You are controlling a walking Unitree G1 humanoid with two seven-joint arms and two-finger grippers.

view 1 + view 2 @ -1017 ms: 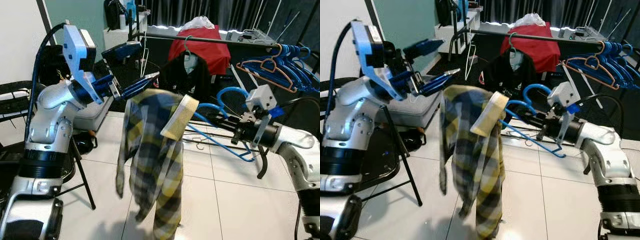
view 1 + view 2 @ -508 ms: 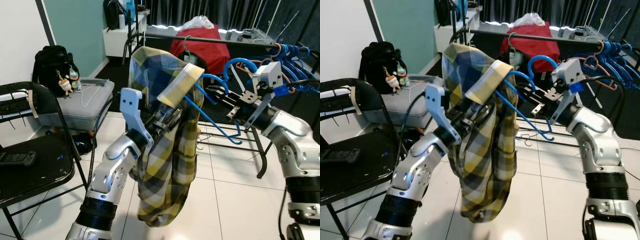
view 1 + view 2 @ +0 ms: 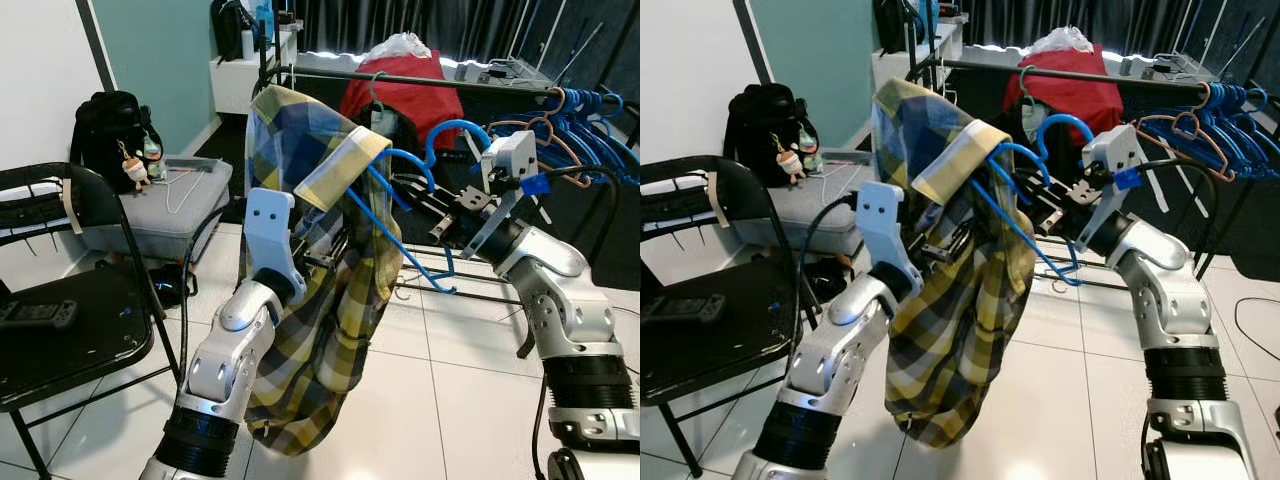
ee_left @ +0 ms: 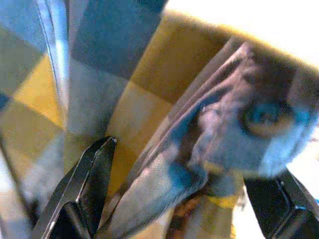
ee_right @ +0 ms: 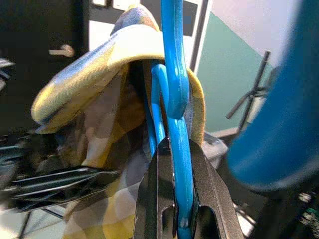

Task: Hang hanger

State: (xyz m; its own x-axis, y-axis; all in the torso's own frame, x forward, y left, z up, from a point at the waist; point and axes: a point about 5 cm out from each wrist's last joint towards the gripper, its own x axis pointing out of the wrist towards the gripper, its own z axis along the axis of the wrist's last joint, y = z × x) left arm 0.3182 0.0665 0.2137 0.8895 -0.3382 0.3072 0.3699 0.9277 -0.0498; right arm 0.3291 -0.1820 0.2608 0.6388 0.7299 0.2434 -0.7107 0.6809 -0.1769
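The right end effector [image 5: 182,199] pinches the blue hanger [image 3: 400,235] carrying the plaid shirt [image 3: 330,330] near the rail [image 3: 420,79], the left end effector [image 4: 169,199], spread wide, steadies the shirt, and next the shirt's other shoulder must go onto the hanger's free end.

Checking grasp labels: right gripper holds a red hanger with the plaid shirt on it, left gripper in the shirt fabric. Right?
Not quite: the hanger is blue, not red, as the right wrist view shows. The right gripper does hold it with the plaid shirt on it, and the left gripper is in the fabric.
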